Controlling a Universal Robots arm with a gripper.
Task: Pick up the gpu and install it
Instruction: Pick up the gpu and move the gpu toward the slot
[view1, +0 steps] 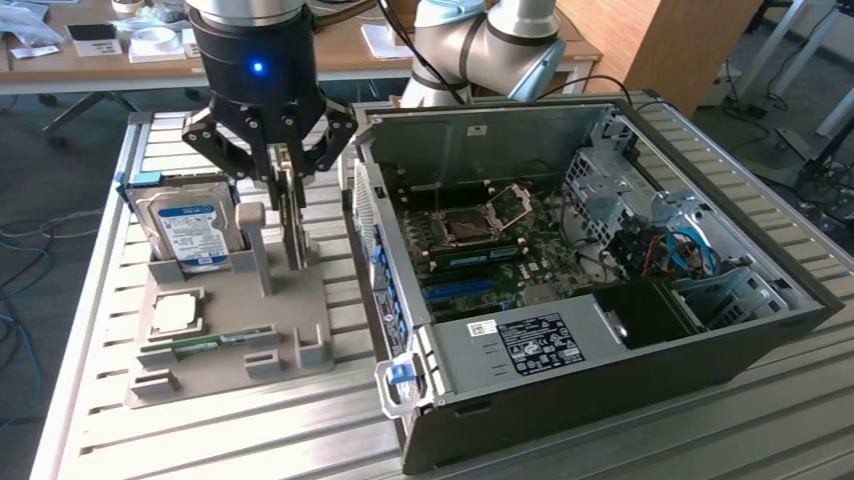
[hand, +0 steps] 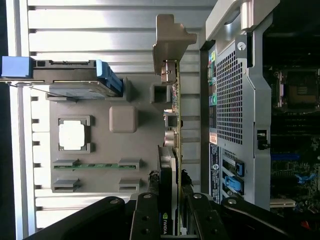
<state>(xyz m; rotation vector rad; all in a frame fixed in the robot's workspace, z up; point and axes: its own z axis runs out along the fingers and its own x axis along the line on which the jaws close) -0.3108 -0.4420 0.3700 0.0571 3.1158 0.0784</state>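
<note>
I am pinching my gripper (hand: 172, 189) narrowly on both faces of the gpu (hand: 176, 100), which is hanging on edge above the grey holder (view1: 220, 375) just beside the computer case (view1: 534, 345). I am judging a straight, level lift best, keeping the card from tilting toward the case wall.

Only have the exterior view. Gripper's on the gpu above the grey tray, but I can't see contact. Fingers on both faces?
Observer: Yes. In the wrist view the gripper straddles the gpu edge-on and looks pressed against both faces.
Operator: Where's the bracket?
Observer: The silvery bracket is at the end of the card farthest from the gripper.
Operator: Any marking?
Observer: An NVIDIA logo on the black face, between the fingers.
</note>
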